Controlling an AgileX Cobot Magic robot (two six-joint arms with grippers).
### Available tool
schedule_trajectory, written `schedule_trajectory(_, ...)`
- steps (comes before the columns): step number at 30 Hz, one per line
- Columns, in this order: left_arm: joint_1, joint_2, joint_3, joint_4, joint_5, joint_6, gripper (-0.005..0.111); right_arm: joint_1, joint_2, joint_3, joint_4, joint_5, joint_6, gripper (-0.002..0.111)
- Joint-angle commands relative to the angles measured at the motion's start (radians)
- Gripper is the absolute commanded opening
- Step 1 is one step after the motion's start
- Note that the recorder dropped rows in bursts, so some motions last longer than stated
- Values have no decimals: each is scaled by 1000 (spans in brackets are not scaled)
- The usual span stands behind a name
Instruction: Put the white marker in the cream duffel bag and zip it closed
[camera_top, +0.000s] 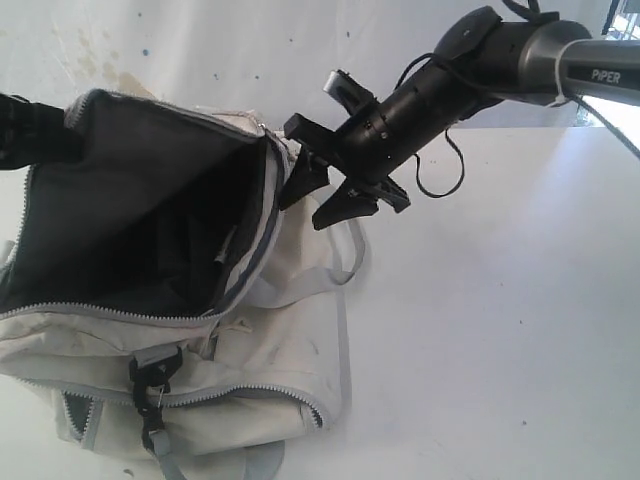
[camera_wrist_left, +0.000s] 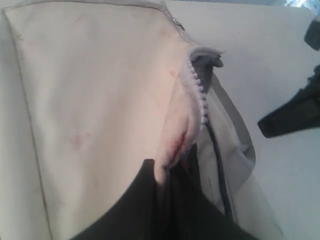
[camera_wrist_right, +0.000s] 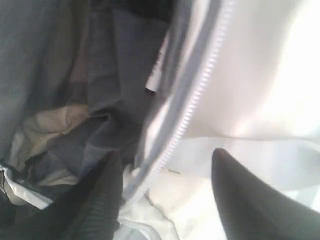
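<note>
The cream duffel bag (camera_top: 270, 340) lies on the white table with its main mouth wide open, dark lining showing. My left gripper (camera_top: 72, 135) is shut on the bag's far rim, and the cream fabric (camera_wrist_left: 90, 100) is pinched between its dark fingers (camera_wrist_left: 140, 200). My right gripper (camera_top: 302, 213) hangs half open over the right end of the mouth, with the grey zipper edge (camera_wrist_right: 200, 95) running between its fingertips and nothing gripped. A slim white shape with dark print (camera_wrist_right: 156, 70), seemingly the white marker, lies inside against the lining.
A black clip (camera_top: 150, 375) and a second zipper (camera_top: 260, 392) sit on the bag's front pocket. A grey strap (camera_top: 345, 265) loops off the bag's right side. The right arm's cable (camera_top: 450, 170) dangles above the table (camera_top: 500, 330).
</note>
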Motion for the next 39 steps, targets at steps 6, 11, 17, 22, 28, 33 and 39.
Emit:
schedule_trajectory(6,-50,-9,-4,-4,144,111,51,-24,-13,1,-68,21,-2,50)
schedule_trajectory(11,-84,-9,-4,-5,162,101,84,-24,-13,1,-73,21,-2,50)
schedule_trajectory(17,-85,-13,-4,73,129,-84,89,-24,-13,1,-79,21,-4,50)
schedule_trajectory(22,-85,-43,-39,612,232,-646,89,-24,-13,1,-79,2,-66,50)
schedule_trajectory(28,-85,-33,-11,705,298,-772,89,-24,-9,-110,-143,-132,-64,62)
schedule_trajectory(33,-85,41,-11,670,286,-771,88,-24,56,-222,-172,-187,-90,65)
schedule_trajectory(39,-85,107,-9,649,279,-755,88,-19,149,-247,-17,-354,-276,65)
